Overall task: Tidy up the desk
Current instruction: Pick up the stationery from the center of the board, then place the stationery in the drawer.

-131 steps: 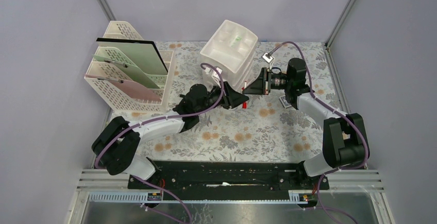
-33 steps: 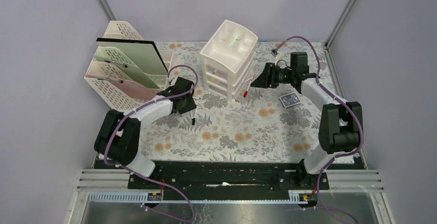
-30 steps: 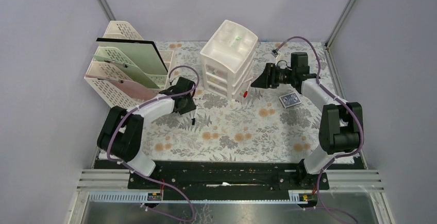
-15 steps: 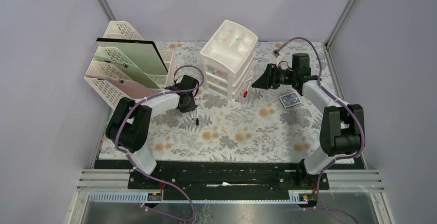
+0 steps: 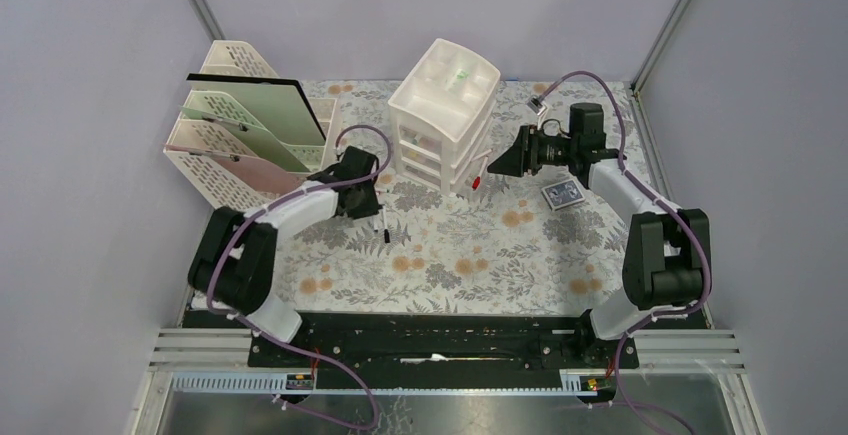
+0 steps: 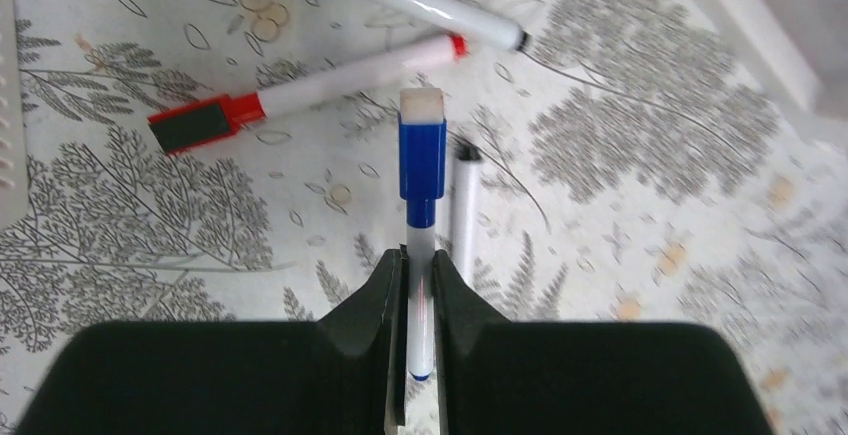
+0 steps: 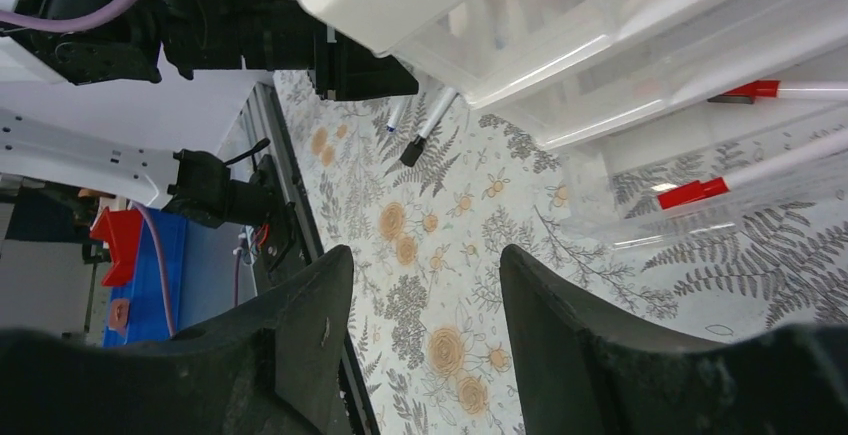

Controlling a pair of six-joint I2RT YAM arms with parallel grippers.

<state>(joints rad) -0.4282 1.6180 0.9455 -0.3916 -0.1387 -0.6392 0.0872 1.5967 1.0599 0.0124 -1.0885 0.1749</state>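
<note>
Bench [image 5: 470,265]: pale cloth, grey ferns and orange flowers. In your top view its long axis runs 9 to 3 o'clock, and the short axis runs from the arm bases toward 12. Plain grey-lilac walls close three sides. A metal rail [image 5: 190,347] frames the 6 o'clock edge.

On it:
- White drawer unit [image 5: 445,115] at 12, turned askew to the bench edges.
- Lattice file rack [image 5: 245,160] at 10, hard by the left edge.
- Small patterned box [image 5: 562,195] at 3, lying flat.

Your left hand [image 6: 420,290] is clamped tight on the white barrel of a blue-capped marker [image 6: 422,160], cap pointing away from the wrist. It sits between rack and drawer unit. A red-capped marker [image 6: 300,100] and two black-tipped markers [image 6: 420,3] lie loose on the cloth beneath.

Your right hand [image 7: 425,255] is spread wide and grips nothing. It points toward 9, just beside the drawer unit's lower drawers.

Bare cloth runs from centre to the 6 o'clock rail.
</note>
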